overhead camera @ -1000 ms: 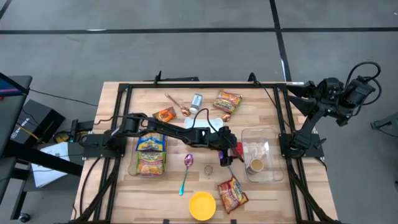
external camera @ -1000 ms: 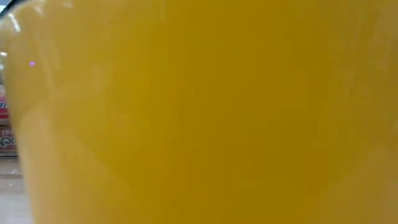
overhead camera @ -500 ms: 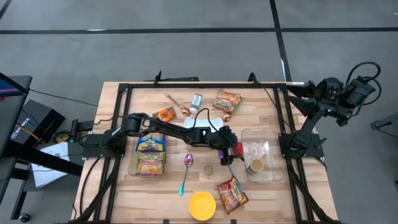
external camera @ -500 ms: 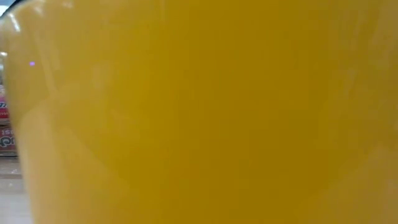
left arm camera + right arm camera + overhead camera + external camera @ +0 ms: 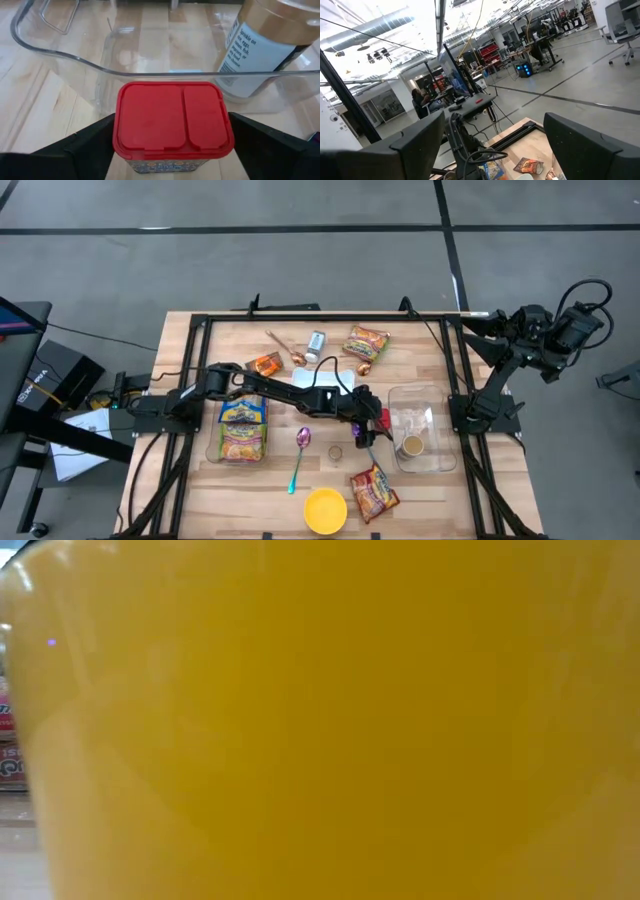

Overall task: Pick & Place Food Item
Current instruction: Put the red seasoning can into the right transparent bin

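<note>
Roughly at the grasp stage, judging by the layout: clear container (image 5: 418, 426) on the table's right side already holding a jar (image 5: 265, 45), red-lidded tub (image 5: 172, 125) not yet inside, standing just outside the near wall. Left gripper (image 5: 372, 427) stretched across mid-table, fingers (image 5: 85, 145) spread wide on either side of the tub, lid between them, contact not confirmable. Right gripper parked high off the table's right edge, jaws apart, empty.
</note>
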You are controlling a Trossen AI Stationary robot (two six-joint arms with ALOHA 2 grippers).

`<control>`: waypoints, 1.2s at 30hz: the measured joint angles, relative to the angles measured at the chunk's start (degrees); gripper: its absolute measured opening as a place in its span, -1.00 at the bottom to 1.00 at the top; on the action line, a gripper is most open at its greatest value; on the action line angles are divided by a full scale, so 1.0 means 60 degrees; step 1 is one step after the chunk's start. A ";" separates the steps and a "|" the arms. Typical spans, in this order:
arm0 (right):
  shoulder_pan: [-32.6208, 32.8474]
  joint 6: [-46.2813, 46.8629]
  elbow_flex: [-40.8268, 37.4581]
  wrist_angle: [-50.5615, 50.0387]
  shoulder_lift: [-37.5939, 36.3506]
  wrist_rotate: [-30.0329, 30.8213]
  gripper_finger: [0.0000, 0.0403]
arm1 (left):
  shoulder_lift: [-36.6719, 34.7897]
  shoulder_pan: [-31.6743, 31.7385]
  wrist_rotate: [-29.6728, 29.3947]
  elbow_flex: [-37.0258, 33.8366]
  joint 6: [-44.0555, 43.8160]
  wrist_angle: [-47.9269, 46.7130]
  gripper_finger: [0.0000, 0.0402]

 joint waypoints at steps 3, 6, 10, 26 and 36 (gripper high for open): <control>-0.0003 0.0000 0.0000 -0.0013 -0.0001 0.0000 0.66 | 0.0000 0.0000 0.0007 0.0000 0.0044 -0.0004 0.59; -0.0001 0.0000 0.0000 -0.0047 -0.0002 0.0000 0.66 | 0.0000 0.0000 0.0025 0.0000 0.0091 -0.0003 0.51; 0.0000 0.0000 0.0000 -0.0105 0.0000 0.0000 0.66 | -0.0011 0.0000 0.0055 0.0000 0.0087 -0.0005 0.51; 0.0209 -0.0241 0.0000 -0.1223 -0.0004 -0.0244 0.66 | -0.1676 0.0000 0.0747 -0.0007 0.0625 -0.2033 0.51; 0.1480 -0.0494 0.0000 -0.2231 -0.0003 -0.0744 0.66 | -0.4144 0.0051 0.2165 -0.0006 0.0544 -0.3571 0.51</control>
